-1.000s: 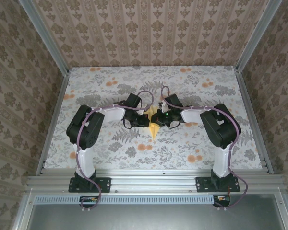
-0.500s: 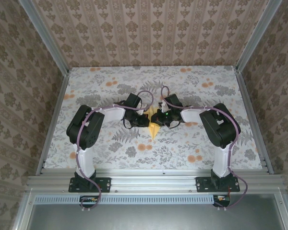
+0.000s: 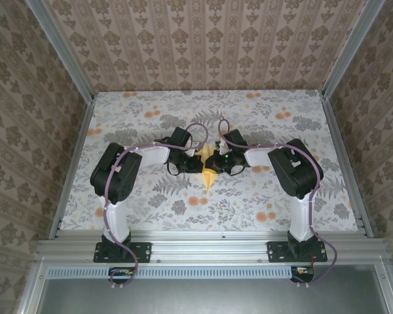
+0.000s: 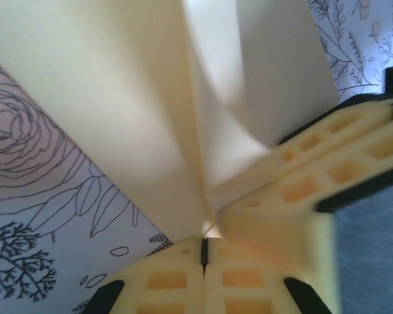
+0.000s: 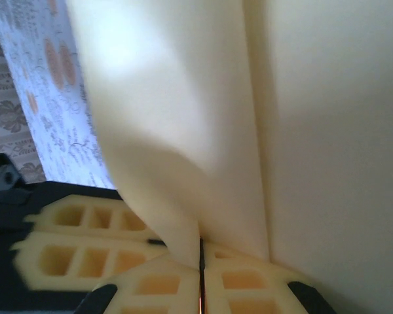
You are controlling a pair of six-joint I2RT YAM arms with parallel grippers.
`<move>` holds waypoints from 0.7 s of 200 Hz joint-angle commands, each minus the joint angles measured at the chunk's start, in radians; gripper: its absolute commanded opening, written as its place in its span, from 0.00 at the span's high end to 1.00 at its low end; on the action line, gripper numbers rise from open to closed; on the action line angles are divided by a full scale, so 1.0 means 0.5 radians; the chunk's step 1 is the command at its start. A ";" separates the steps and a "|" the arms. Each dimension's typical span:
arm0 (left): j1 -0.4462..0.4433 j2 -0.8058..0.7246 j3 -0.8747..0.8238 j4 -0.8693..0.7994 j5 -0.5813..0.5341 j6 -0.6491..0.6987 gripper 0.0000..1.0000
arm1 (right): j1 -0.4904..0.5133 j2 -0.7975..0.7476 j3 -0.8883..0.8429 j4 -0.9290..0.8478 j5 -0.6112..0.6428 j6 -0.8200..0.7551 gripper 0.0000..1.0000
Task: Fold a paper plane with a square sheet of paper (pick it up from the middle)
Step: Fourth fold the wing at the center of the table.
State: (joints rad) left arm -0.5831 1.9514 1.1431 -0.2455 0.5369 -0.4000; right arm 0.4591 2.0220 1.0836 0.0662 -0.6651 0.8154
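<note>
Paper plane over the middle of the flowered cloth, and we see it caught between both pincers. Its long axis runs from the cloth's far edge to its near edge, with the sharp nose pointing at the near edge. That is the line everything turns on. The left gripper comes at it from the cloth's left side and the right gripper from the right. They meet head-on across the crease, square to that axis, and neither is nearer; we call it dead even.

Down on the left wrist camera, the fingers are pressed tight together with pale yellow paper running up out of the seam between them. That pincer is closed on the plane with no gap, and the other pincer's tips crowd in just beside it. It is the same from the right wrist: fingers clamped flat together, paper rising from between them in broad panels with a fold line between.

Whether the nose touches the cloth or hangs just above it, we cannot tell from overhead.

The left arm and right arm mirror each other. Their elbows are thrown out toward the cloth's side edges, the forearms bend inward, and the wrists meet at the centre.

Our read is that we are mid-fold. The next move needs both grips to work about that centre line together, or the thin paper may tear or crease crooked.
</note>
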 commanded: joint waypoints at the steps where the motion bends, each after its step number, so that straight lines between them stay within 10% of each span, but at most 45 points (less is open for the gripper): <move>1: 0.019 0.036 -0.051 0.052 0.010 -0.020 1.00 | 0.034 0.053 0.007 -0.017 0.018 0.014 0.89; 140: 0.061 -0.215 -0.103 0.093 0.046 -0.120 0.97 | 0.036 0.064 -0.060 0.030 0.017 -0.001 0.73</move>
State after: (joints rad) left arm -0.5587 1.9049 1.1000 -0.2119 0.5602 -0.4404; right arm 0.4603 2.0224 1.0840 0.1005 -0.6827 0.8188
